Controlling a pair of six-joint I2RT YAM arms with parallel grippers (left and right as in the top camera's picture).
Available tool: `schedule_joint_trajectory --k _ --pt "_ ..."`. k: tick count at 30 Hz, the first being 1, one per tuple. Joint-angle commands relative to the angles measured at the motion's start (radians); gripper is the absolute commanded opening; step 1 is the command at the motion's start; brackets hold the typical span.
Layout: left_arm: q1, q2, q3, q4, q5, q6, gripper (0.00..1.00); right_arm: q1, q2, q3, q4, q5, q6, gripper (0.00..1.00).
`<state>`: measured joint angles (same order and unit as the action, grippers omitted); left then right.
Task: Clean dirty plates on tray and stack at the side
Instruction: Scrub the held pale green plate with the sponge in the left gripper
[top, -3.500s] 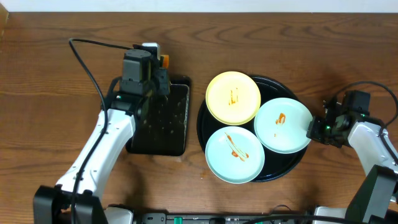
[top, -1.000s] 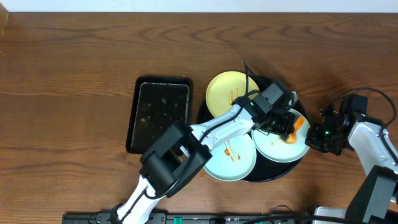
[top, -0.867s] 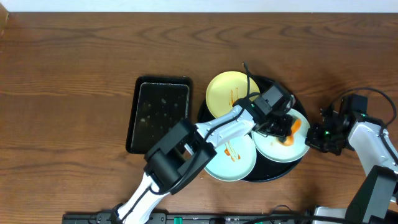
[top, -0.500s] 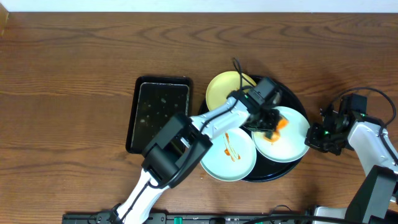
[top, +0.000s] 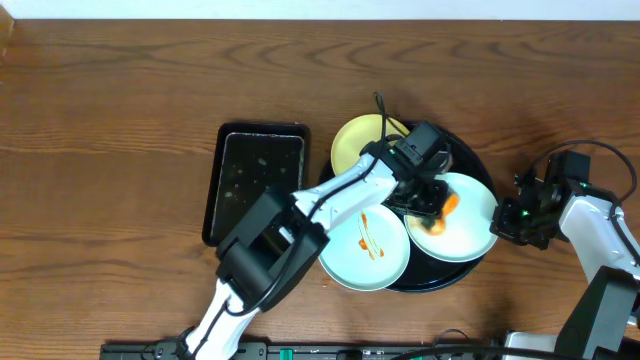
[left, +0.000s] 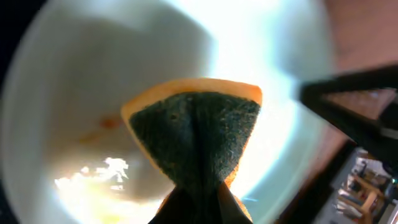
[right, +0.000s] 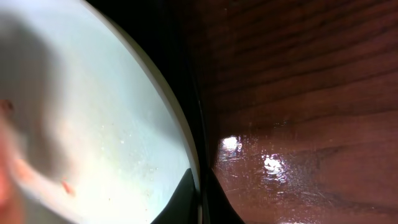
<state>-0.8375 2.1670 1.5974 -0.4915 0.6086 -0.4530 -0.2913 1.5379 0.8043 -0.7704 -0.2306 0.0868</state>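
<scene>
Three plates lie on the round black tray (top: 466, 149). A pale yellow plate (top: 352, 148) is at the back. A mint-blue plate (top: 368, 250) with an orange smear is at the front. A second mint-blue plate (top: 470, 220) is at the right. My left gripper (top: 432, 203) is shut on an orange and green sponge (left: 196, 134) and presses it on the right plate (left: 74, 87). My right gripper (top: 503, 212) is shut on that plate's right rim (right: 181, 149). Faint orange traces show on the plate in the right wrist view (right: 65, 185).
A rectangular black sponge tray (top: 258, 180) lies left of the round tray. The wooden table (top: 120, 120) runs all round. The right arm's body (top: 590, 222) sits near the table's right edge.
My left arm has left the sponge tray and carried the sponge onto the right plate. Over the last second the sponge moved left across it. The right gripper keeps its hold.
</scene>
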Motion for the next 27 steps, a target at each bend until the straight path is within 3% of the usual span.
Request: schedule_joint_trajectory --k 1,10,15,27 --pt "-0.002 -0.087 0.004 0.014 0.027 0.050 0.08 0.007 0.007 -0.002 -0.003 0.023 0.006 0.01" --pt "-0.066 -0.073 -0.029 0.052 0.019 0.048 0.07 0.007 0.007 -0.002 -0.004 0.023 0.006 0.01" --pt "-0.116 -0.072 -0.039 0.040 -0.097 0.049 0.07 0.007 0.007 -0.002 -0.005 0.023 0.006 0.01" --pt "-0.122 -0.053 -0.058 0.041 -0.131 0.050 0.07 0.007 0.007 -0.002 -0.008 0.023 0.006 0.01"
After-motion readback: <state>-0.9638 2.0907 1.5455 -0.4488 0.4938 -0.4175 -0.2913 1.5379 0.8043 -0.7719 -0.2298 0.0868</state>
